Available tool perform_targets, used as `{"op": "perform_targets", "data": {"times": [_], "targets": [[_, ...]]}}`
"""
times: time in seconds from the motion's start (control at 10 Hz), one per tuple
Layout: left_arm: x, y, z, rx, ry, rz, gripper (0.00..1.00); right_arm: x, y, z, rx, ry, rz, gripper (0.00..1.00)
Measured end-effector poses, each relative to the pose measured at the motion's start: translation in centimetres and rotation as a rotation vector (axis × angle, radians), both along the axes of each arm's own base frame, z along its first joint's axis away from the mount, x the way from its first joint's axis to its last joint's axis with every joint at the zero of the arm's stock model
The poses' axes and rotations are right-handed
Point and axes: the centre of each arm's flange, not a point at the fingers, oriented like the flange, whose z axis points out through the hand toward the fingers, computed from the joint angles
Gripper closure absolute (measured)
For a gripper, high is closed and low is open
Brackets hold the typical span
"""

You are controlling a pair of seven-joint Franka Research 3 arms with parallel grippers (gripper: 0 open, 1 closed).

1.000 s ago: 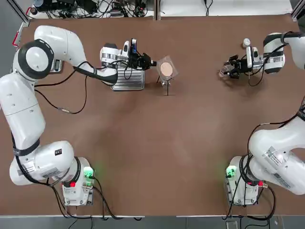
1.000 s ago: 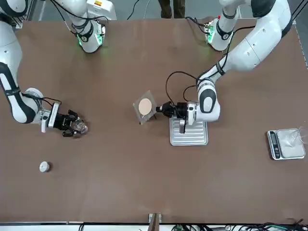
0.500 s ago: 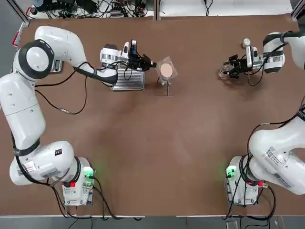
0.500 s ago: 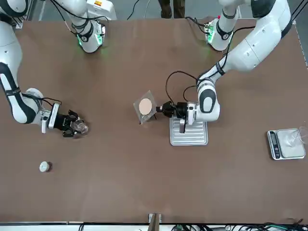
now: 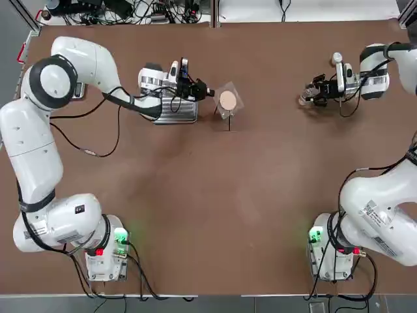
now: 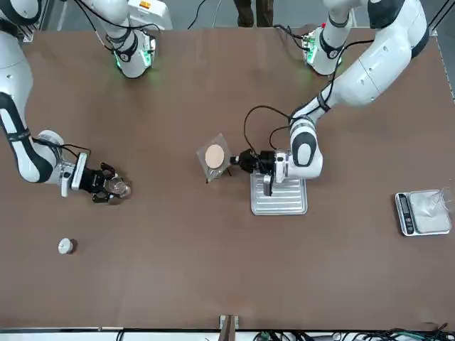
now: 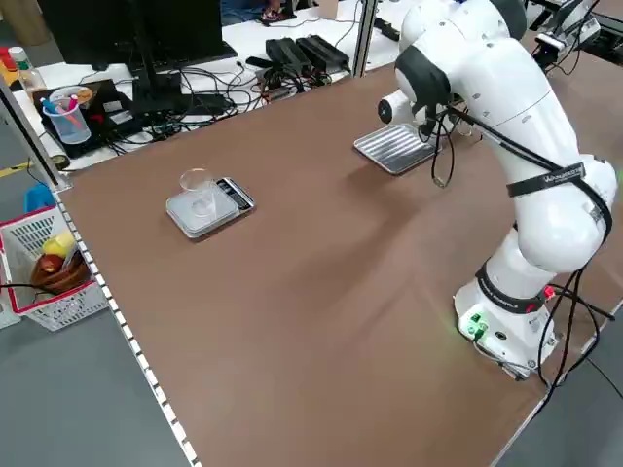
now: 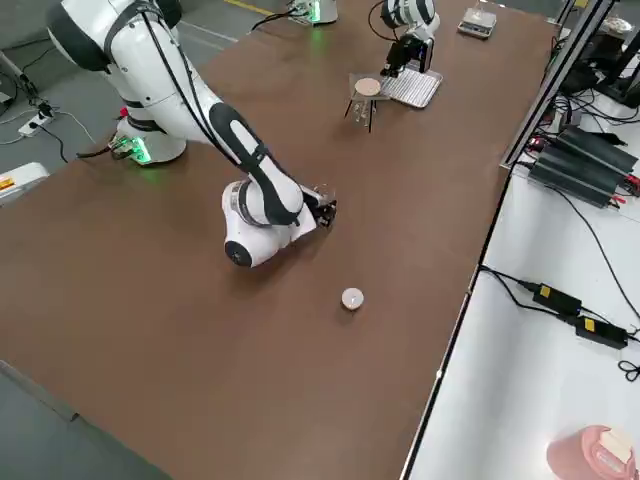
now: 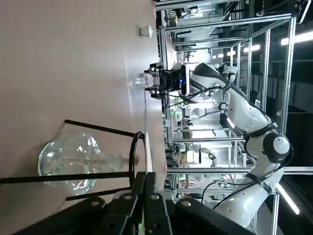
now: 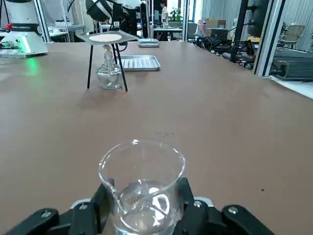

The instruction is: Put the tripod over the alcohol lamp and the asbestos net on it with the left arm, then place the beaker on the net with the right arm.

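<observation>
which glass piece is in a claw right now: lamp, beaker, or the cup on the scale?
The beaker: the right claw is shut on it. The lamp stands free under the tripod; the cup sits untouched.

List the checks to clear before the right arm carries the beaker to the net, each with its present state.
1. Tripod straddles the alcohol lamp: ok.
2. Asbestos net lies on the tripod's ring: ok, though the right wrist view shows it flat while the left pincer is at its edge.
3. Left pincer released and clear of the net: not ok, it is shut at the net's edge.
4. Right pincer shut on the beaker: ok.
5. Beaker upright in the grip: ok.
6. Table between beaker and tripod bare of obstacles: ok; the small white cap sits off to one side.
</observation>
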Motion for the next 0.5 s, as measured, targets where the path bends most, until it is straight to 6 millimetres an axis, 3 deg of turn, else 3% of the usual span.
{"op": "perform_targets", "data": {"times": [0.5], "targets": [[0.5,0.6,0.0,0.001,-0.013,0.011,0.78,1.2,1.7,1.2,-0.004,0.022,0.018,0.41]]}}
